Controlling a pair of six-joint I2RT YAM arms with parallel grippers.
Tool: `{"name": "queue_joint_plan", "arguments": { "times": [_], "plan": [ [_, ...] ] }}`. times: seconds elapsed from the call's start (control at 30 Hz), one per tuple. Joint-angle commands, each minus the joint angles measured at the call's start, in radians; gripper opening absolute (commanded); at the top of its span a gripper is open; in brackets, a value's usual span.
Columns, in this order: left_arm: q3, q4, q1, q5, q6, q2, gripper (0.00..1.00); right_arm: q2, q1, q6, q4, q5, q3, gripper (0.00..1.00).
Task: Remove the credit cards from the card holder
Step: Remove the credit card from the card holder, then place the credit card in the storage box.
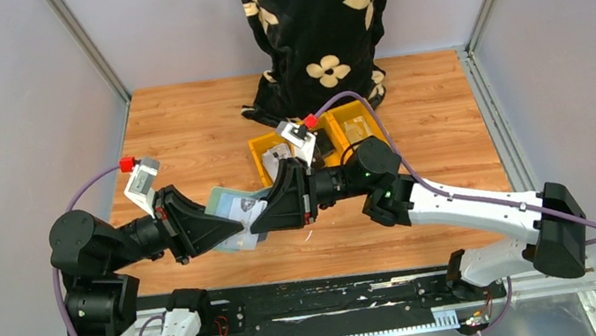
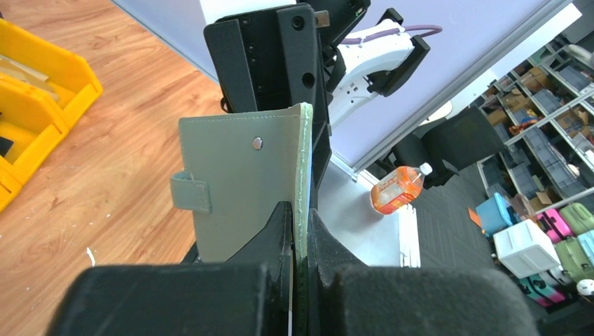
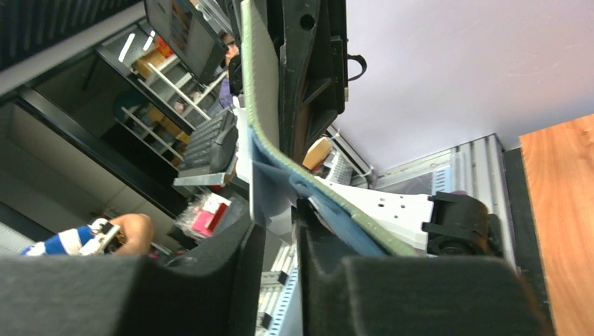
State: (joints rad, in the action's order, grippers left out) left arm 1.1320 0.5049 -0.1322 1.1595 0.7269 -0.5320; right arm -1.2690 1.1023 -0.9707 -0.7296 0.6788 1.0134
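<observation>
The card holder (image 2: pixel 238 182) is held off the table (image 1: pixel 182 132) between the 2 grippers, which face each other tip to tip. The left gripper (image 2: pixel 300 220) is clenched on the holder's lower edge, so that the grey-green cover stands upright straight ahead of its fingers, with the small tab (image 2: pixel 190 192) and a metal stud (image 2: pixel 258 143) on the face to their left. The right gripper (image 3: pixel 280 231) is closing on a thin pale sheet, seemingly a credit card (image 3: pixel 270 189), that sticks out from the inner side of the holder; the holder's cover curves away above and to the right of these fingers. From above, the holder (image 1: pixel 224 204) is seen between the tips of the 2 grippers. 2 yellow bins (image 1: pixel 260 149) lie on the table behind the right gripper, well apart from the holder.
</observation>
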Motion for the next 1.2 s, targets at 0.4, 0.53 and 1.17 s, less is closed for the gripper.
{"name": "queue_joint_plan", "arguments": {
  "times": [0.4,0.53,1.17],
  "plan": [
    [0.113,0.107,-0.003,-0.020,-0.140,-0.036,0.00,0.138,-0.047,0.049,0.046,-0.007,-0.126,0.00],
    [0.148,0.169,-0.003,-0.051,-0.211,-0.051,0.00,0.215,-0.092,0.078,0.123,0.006,-0.169,0.00],
    [0.225,0.431,-0.003,-0.255,-0.604,-0.033,0.00,-0.054,-0.466,0.586,0.992,-0.188,0.178,0.00]
  ]
}}
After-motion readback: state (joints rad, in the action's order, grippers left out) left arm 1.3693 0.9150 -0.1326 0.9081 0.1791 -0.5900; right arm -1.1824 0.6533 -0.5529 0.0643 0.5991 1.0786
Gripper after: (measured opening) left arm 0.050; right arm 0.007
